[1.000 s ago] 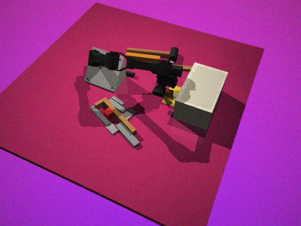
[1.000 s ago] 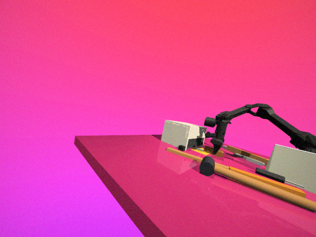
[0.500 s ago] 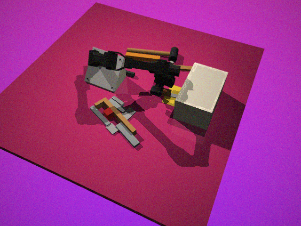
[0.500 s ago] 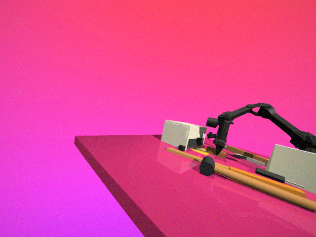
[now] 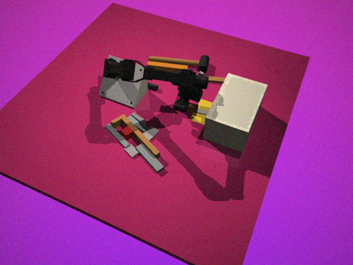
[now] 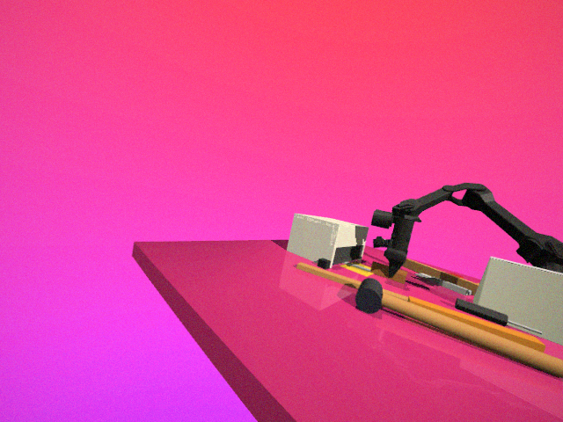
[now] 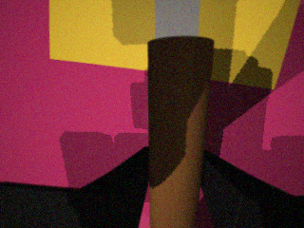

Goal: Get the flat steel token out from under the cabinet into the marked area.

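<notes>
My gripper (image 6: 391, 274) (image 7: 173, 153) is shut on the brown handle (image 7: 192, 176) (image 5: 192, 107) of a tool, low over the table. The tool's flat grey blade (image 7: 177, 18) (image 5: 202, 111) reaches from the handle over the yellow marked area (image 7: 90, 30) (image 5: 197, 118) (image 6: 358, 271) toward the cabinet. The pale cabinet (image 5: 237, 102) (image 6: 311, 238) stands beyond the marked area, its dark opening facing it. The blade's far end is hidden. I cannot make out the steel token in any view. Shadows cover part of the marked area.
A mallet (image 5: 203, 63) (image 6: 369, 294), an orange bar (image 5: 166, 66) and a black-handled tool (image 5: 153, 86) (image 6: 480, 311) lie on one side. A thin wooden stick (image 5: 215, 79) (image 6: 325, 273) reaches near the cabinet. An L-shaped wooden piece (image 5: 142, 137), grey pieces and a red block (image 5: 126, 132) lie opposite.
</notes>
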Controlling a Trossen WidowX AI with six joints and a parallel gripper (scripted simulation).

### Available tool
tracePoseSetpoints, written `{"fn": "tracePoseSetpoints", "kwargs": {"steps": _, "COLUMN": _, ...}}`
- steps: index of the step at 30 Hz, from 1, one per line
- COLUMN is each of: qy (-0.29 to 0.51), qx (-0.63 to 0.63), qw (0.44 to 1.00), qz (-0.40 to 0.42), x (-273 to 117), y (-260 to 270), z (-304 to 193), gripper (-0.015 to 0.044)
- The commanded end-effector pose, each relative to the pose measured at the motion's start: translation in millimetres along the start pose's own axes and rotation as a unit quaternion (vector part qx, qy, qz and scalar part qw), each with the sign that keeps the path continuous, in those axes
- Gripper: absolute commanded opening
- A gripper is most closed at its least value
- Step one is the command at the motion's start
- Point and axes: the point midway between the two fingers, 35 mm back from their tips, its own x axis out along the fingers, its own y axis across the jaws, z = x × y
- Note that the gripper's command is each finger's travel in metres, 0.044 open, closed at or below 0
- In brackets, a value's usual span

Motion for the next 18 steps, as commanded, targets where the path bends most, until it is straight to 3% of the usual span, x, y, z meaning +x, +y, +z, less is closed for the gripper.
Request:
{"fn": "tracePoseSetpoints", "kwargs": {"steps": 1, "qy": 0.002, "qx": 0.001, "qw": 1.0, "qz": 0.0, "x": 1, "y": 0, "z": -7, "gripper": 0.0}}
{"fn": "tracePoseSetpoints", "kwargs": {"steps": 18, "qy": 0.003, "qx": 0.001, "qw": 1.0, "qz": 0.0, "x": 1, "y": 0, "z": -23, "gripper": 0.0}}
